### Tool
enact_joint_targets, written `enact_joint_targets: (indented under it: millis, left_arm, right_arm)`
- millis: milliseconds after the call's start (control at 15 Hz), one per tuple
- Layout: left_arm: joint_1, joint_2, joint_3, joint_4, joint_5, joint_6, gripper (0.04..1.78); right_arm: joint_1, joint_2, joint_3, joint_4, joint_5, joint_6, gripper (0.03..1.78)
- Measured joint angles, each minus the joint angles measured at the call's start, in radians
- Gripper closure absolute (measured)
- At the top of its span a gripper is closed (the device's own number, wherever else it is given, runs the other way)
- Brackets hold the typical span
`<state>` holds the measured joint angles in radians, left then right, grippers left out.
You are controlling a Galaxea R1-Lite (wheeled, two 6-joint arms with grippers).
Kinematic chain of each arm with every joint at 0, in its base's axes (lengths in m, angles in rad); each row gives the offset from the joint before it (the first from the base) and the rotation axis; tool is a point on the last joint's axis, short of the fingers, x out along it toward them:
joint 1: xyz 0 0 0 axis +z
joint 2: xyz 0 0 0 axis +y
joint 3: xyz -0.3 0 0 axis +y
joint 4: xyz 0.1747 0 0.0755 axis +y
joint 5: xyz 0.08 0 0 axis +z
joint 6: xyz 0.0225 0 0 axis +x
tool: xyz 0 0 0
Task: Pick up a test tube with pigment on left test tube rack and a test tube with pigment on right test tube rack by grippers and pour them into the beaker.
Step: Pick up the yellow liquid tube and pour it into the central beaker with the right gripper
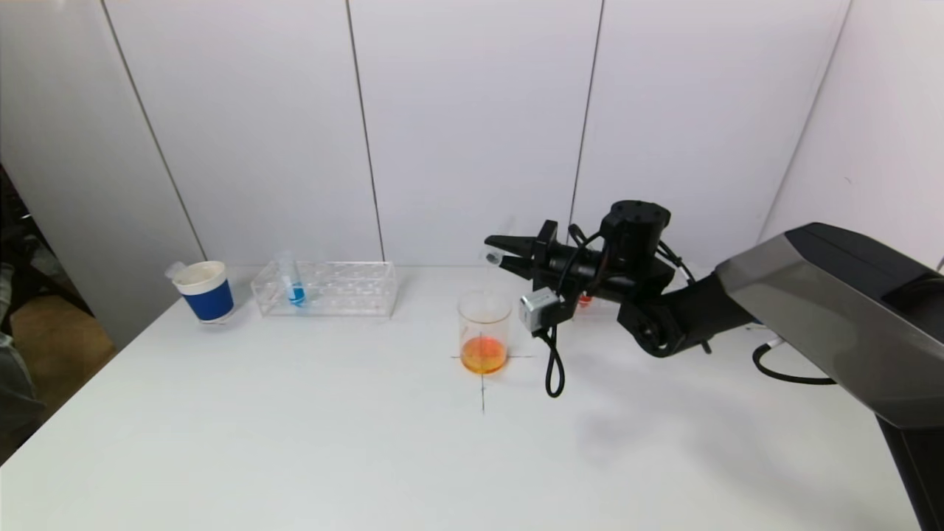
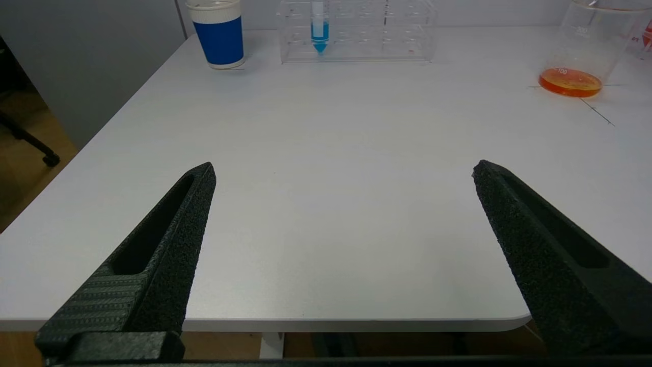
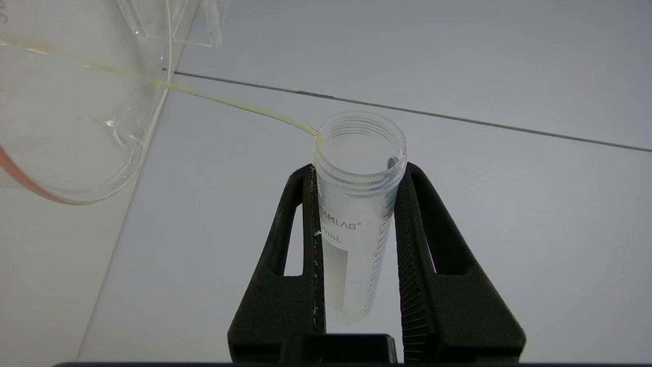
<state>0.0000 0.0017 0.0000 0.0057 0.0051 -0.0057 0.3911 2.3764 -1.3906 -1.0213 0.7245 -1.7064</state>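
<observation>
Head view: right gripper (image 1: 495, 257) hangs above and just behind the beaker (image 1: 484, 332), arm reaching in from the right. Its jaws are clamped on a clear test tube (image 3: 356, 204), held tipped with the open mouth toward the beaker. Right wrist view shows a thin yellow-orange stream running from the tube's lip into the beaker; the tube itself looks nearly drained. Beaker stands on a cross mark at the table (image 1: 295, 442) centre, with a shallow orange layer at its bottom.

Left test tube rack (image 1: 327, 288), clear acrylic, sits at the far left of the table; one tube of blue pigment (image 1: 295, 289) stands upright in it. A blue-and-white paper cup (image 1: 206, 290) stands just beside the rack, further left.

Left wrist view: left gripper (image 2: 344, 173) is held well up over the near table edge, fingers spread wide, holding nothing, well apart from the rack.
</observation>
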Motion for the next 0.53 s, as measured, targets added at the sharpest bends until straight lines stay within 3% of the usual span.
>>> enact_joint_targets:
  millis: [533]
  left_arm:
    - [0.0, 0.0, 0.0, 0.0, 0.0, 0.0, 0.06]
  right_arm:
    - [0.004, 0.001, 0.003, -0.003, -0.005, -0.019, 1.35]
